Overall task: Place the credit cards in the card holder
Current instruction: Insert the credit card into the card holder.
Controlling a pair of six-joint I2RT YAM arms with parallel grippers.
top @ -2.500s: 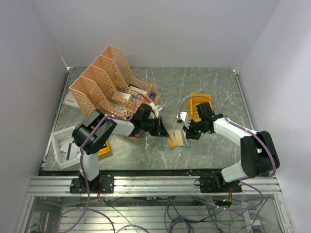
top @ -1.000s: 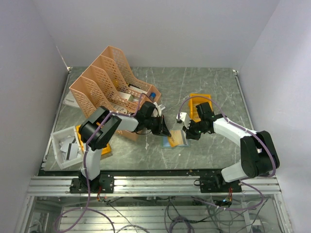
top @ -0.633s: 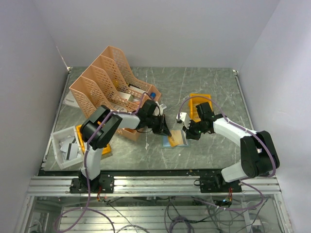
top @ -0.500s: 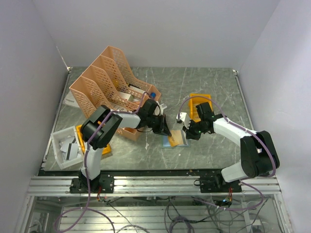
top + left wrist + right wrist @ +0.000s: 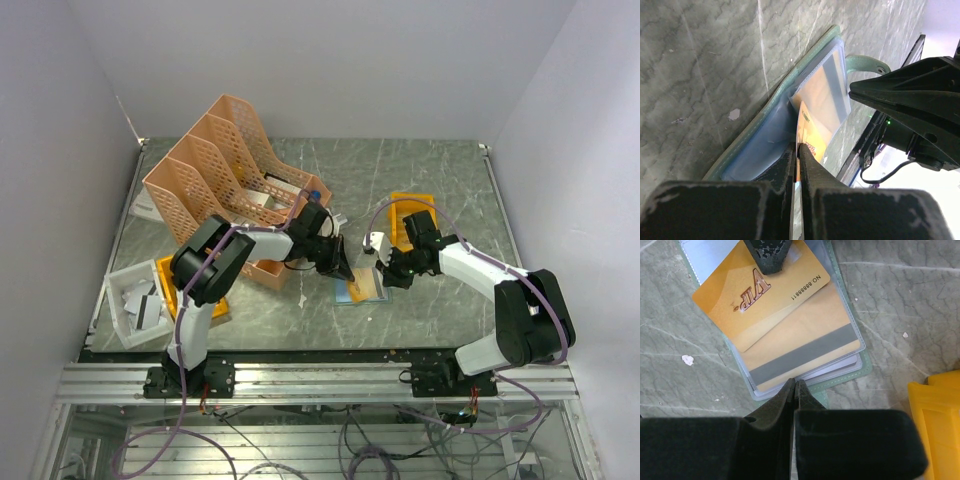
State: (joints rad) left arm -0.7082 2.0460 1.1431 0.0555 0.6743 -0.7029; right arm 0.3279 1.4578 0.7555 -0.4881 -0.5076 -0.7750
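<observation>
The card holder (image 5: pixel 860 372) lies open on the table, grey-green with clear sleeves. One credit card (image 5: pixel 800 345), gold with a grey stripe, sits inside a sleeve. My left gripper (image 5: pixel 799 146) is shut on the edge of a gold VIP credit card (image 5: pixel 765 295), whose far end lies tilted over the sleeves. My right gripper (image 5: pixel 795 382) is shut, its tips resting on the holder's near edge with nothing visible between them. In the top view both grippers, left (image 5: pixel 345 272) and right (image 5: pixel 383 277), meet at the card holder (image 5: pixel 362 292).
A peach lattice file rack (image 5: pixel 220 170) stands at the back left. A yellow bin (image 5: pixel 410 212) sits just behind the right arm and shows beside the holder (image 5: pixel 935 410). A white tray (image 5: pixel 135 300) with flat pieces and another yellow bin (image 5: pixel 212 308) lie at the near left.
The left arm's forearm has swung further in from the left while its gripper stays at the holder with the gold card. The right arm has not moved.
</observation>
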